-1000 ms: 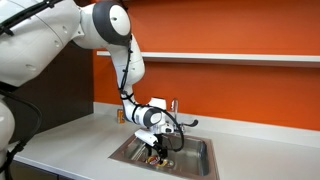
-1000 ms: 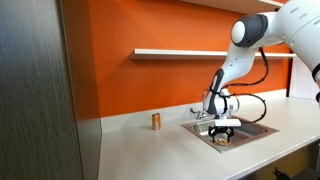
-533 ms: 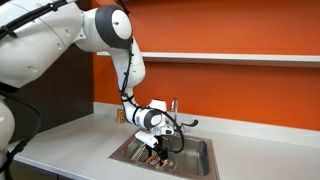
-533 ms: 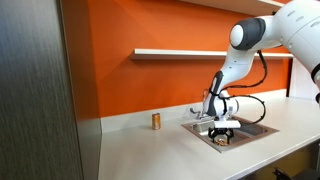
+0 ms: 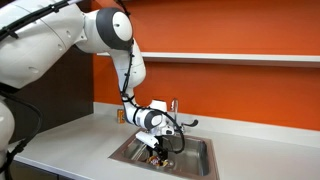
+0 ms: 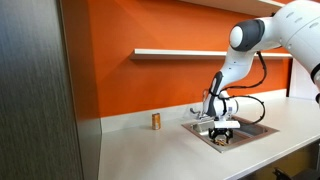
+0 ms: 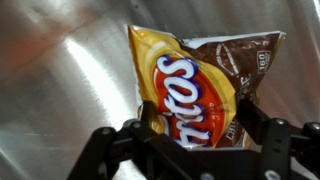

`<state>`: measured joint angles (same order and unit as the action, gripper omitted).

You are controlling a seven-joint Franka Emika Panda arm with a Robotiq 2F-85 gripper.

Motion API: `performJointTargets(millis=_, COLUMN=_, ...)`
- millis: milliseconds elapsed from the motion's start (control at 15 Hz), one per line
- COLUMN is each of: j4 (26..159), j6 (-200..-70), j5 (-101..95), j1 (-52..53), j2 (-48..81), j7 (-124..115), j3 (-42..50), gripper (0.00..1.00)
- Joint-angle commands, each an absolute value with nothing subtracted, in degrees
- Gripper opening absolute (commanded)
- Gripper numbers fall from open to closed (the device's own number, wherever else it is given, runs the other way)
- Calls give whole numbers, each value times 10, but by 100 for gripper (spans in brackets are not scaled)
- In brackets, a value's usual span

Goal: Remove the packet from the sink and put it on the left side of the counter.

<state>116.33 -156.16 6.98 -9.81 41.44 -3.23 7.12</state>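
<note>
The packet (image 7: 195,85) is a yellow, red and brown crinkly chip bag lying flat on the steel floor of the sink (image 7: 60,70). In the wrist view my gripper (image 7: 200,118) straddles the packet's lower half, with one finger at each side edge, and it is only starting to close on the packet. In both exterior views the gripper (image 5: 152,150) (image 6: 223,133) is lowered into the sink (image 5: 195,160) (image 6: 255,130), and the packet is mostly hidden beneath it. The light-grey counter (image 5: 70,150) (image 6: 150,150) surrounds the sink.
A small orange-gold can (image 6: 156,121) stands on the counter by the backsplash, and in an exterior view it shows partly behind the arm (image 5: 120,116). The chrome faucet (image 5: 173,105) rises behind the sink. A white shelf (image 6: 175,52) runs along the orange wall. A dark cabinet (image 6: 35,90) stands at the counter's end.
</note>
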Motion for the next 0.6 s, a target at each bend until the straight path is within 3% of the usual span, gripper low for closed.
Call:
performJointTargets(millis=0, j4=1150, j6=-1547, j5=71, j1=-110, j2=416, j7=-26, j3=63, gripper=58)
performJointTargets(millis=467, j4=1151, j6=-1547, j5=67, j1=-103, j2=400, j7=-31, j3=69, gripper=8)
performJointTargets(millis=533, j4=1152, j6=-1548, j5=67, j1=-103, j2=398, j7=-32, j3=69, gripper=6)
